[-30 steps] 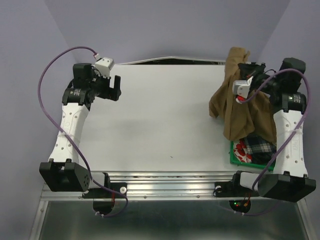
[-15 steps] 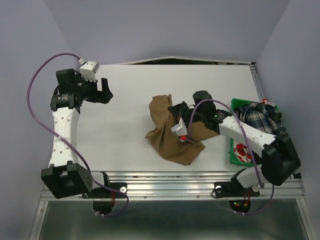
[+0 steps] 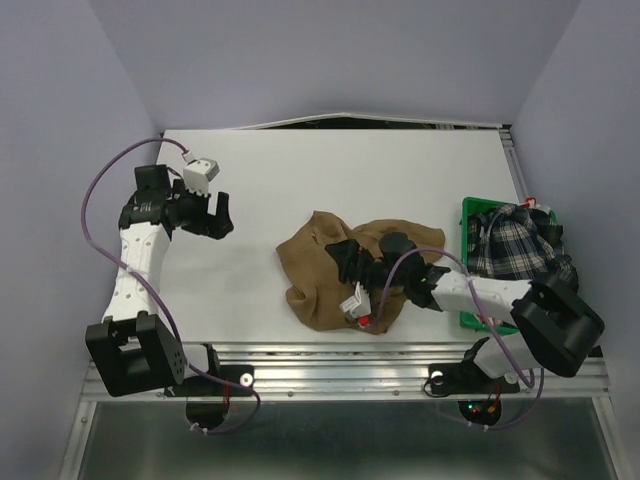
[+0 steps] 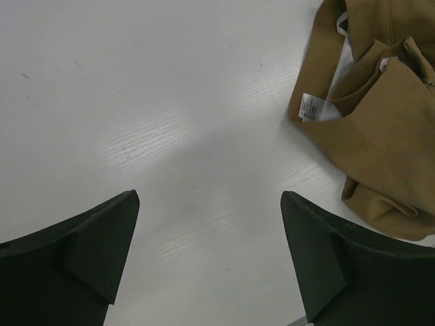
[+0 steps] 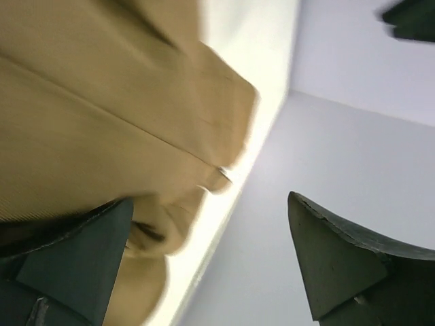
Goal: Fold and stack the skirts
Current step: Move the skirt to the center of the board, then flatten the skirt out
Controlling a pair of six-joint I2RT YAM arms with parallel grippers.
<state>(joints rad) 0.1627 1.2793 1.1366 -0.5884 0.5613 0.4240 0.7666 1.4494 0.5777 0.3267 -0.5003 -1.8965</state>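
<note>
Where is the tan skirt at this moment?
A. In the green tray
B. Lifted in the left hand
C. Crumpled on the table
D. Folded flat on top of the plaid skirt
C: the tan skirt lies in a crumpled heap on the white table, left of the green tray that holds the plaid skirt; the left hand is open and holds nothing.
</note>
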